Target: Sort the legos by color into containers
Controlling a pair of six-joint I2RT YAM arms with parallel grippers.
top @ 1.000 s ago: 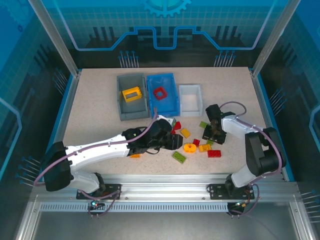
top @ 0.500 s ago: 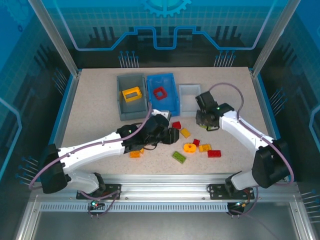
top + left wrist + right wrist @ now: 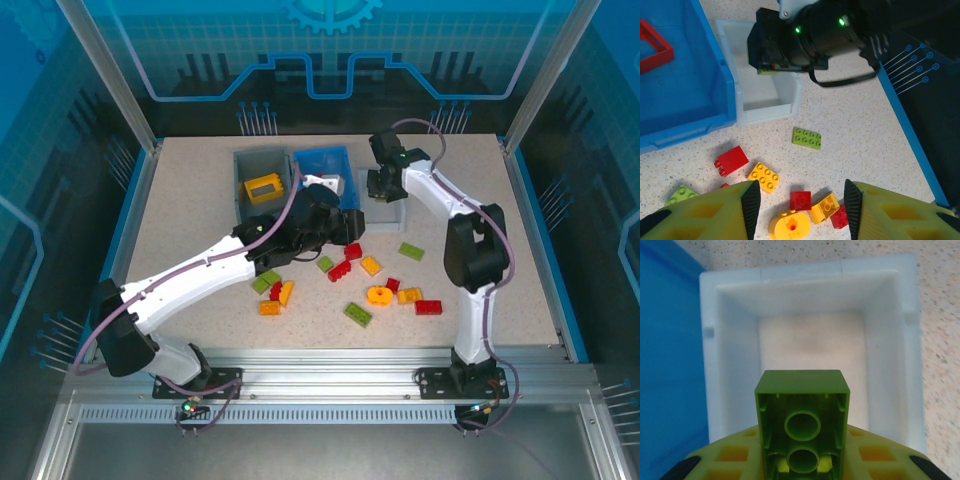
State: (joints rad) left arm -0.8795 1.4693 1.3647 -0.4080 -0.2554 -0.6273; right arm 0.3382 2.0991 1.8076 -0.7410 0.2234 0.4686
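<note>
Right gripper (image 3: pixel 802 455) clasps a light-green plastic brick (image 3: pixel 802 410), the white plastic tray (image 3: pixel 810 275) just beyond its fingertips, likely for dropping. Left gripper (image 3: pixel 799 200) gapes empty.

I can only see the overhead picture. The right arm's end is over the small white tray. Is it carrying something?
Observer: Yes. Its wrist camera shows the right hand clamped on a light green brick, hollow underside toward the lens.
Operator: Is the tray right below it?
Observer: The white tray lies straight beyond the brick, and the floor that shows is bare.
Operator: And the other hand?
Observer: The left hand is open and holds nothing; a yellow round piece lies on the table beyond it.
</note>
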